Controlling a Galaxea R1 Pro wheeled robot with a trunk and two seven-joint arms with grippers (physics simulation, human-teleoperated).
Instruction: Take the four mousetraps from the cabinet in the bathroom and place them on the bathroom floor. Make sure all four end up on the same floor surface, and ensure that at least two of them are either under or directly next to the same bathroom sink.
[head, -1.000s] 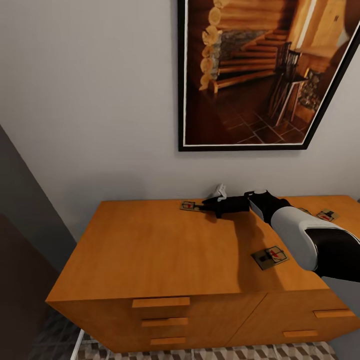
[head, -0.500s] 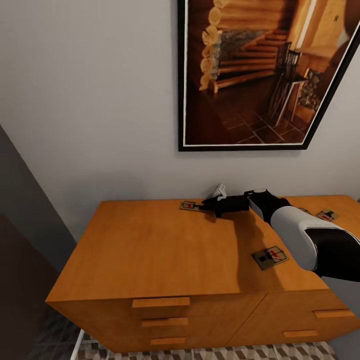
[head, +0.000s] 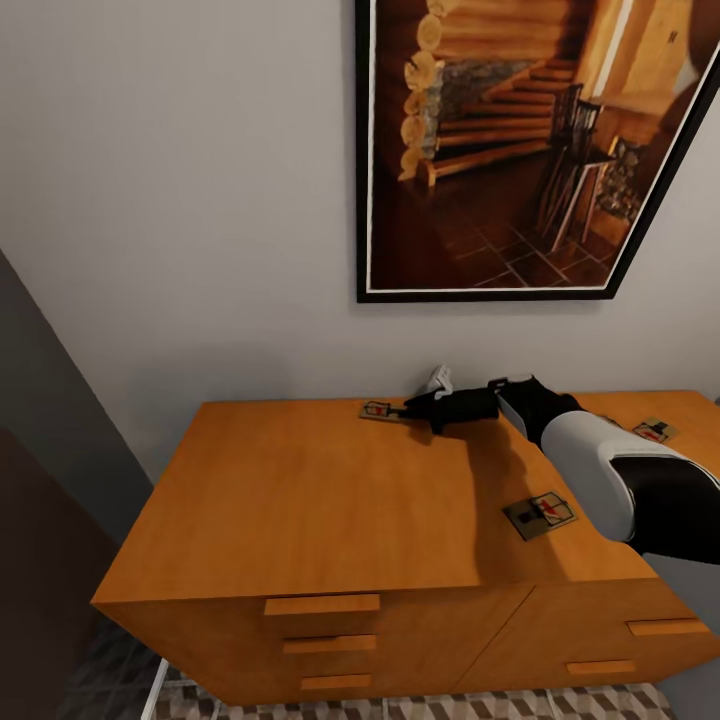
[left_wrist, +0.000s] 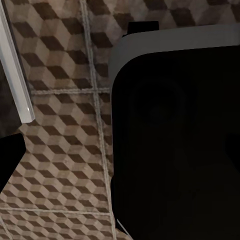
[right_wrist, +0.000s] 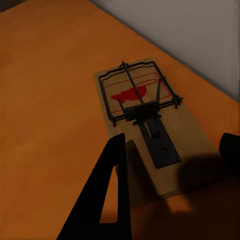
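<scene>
Four mousetraps lie on top of the orange-brown cabinet (head: 300, 500): one near the back edge (head: 377, 410), one toward the front right (head: 540, 514), one at the far right (head: 655, 431), one almost hidden behind my right arm. My right gripper (head: 408, 409) reaches across the top to the back mousetrap (right_wrist: 142, 117). It is open, with its dark fingers (right_wrist: 107, 195) on either side of that trap's near end and not closed on it. The trap shows its black wire bar and red mark. The patterned bathroom floor (left_wrist: 60, 75) lies below my left arm; one dark shape (left_wrist: 10, 160) at the frame edge may be a left finger.
A large framed picture (head: 520, 150) hangs on the grey wall behind the cabinet. A dark wall or panel (head: 50, 480) stands close on the left. A white bar (head: 155, 690) runs along the floor by the cabinet's left front corner. My own dark body (left_wrist: 175, 140) sits beside the left wrist.
My right wrist has lifted very slightly at the back mousetrap. The mousetraps have not moved.
</scene>
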